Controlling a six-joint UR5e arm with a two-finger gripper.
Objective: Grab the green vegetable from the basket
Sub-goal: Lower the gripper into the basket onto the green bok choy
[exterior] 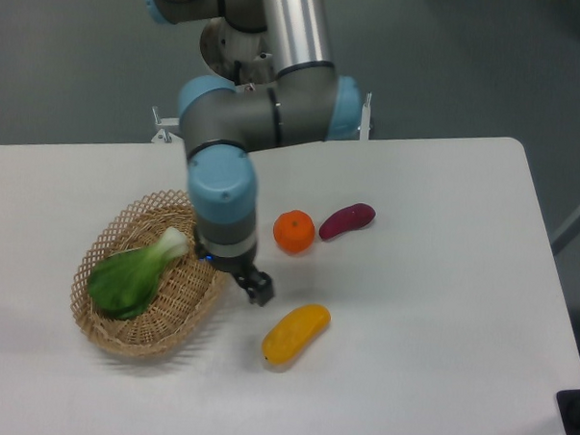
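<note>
The green vegetable (pixel 133 273), a bok-choy-like toy, lies inside the oval wicker basket (pixel 105 332) at the left of the white table (pixel 437 378), its dark leaves filling the near-left part of the basket floor and its pale stalk end pointing up toward the far-right rim, so that its long axis runs on a diagonal from near left to far right. Just to the right of that stalk end the wrist of the UR5e arm (pixel 223 200) hangs over the basket's right rim, and the gripper (pixel 249 283) sits at or just outside that edge, with the vegetable off to its left and a little nearer the camera. One dark finger shows at the lower right of the wrist; the other is hidden behind the arm, so whether the jaws are apart or together cannot be told, though nothing appears to be held. To reach the task's thing the gripper would likely need to travel left into the basket and close across the diagonal body. Further right, an orange (pixel 294 231), a purple sweet potato (pixel 347 220) and a yellow mango-shaped fruit (pixel 295 333) lie on the table.
</note>
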